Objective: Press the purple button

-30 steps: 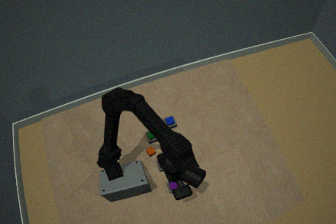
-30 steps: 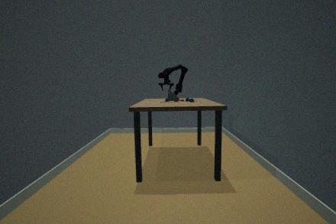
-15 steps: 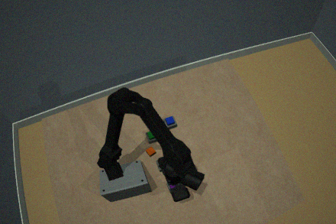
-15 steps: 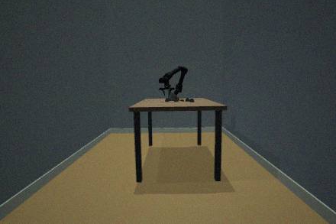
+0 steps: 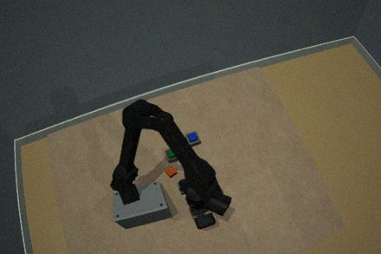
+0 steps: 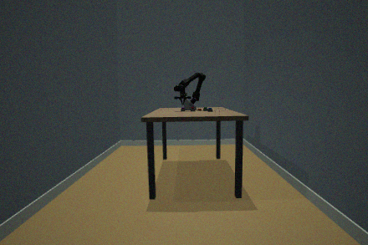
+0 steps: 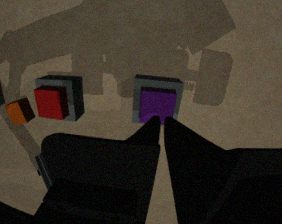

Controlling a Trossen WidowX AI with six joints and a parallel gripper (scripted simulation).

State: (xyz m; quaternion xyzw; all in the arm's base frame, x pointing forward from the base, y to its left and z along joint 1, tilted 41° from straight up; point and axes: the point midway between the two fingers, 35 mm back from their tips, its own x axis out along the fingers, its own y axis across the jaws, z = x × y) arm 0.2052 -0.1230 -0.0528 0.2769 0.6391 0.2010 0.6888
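Observation:
The purple button [image 7: 158, 104] sits in a grey square housing, upper middle of the wrist view. In the top view the arm hides most of it. My gripper [image 7: 161, 121] [image 6: 182, 103] is shut and empty. In the wrist view its tips overlap the near edge of the purple cap; in the exterior view it points down and stands a little above the table top. Whether the tips touch the cap cannot be told, but the cap looks raised.
A red button [image 7: 50, 104] stands left of the purple one, then an orange block [image 7: 19, 112] [image 5: 171, 172]. A green button [image 5: 171, 153] and a blue button [image 5: 192, 137] stand farther off. The arm's grey base [image 5: 149, 199] is beside the gripper.

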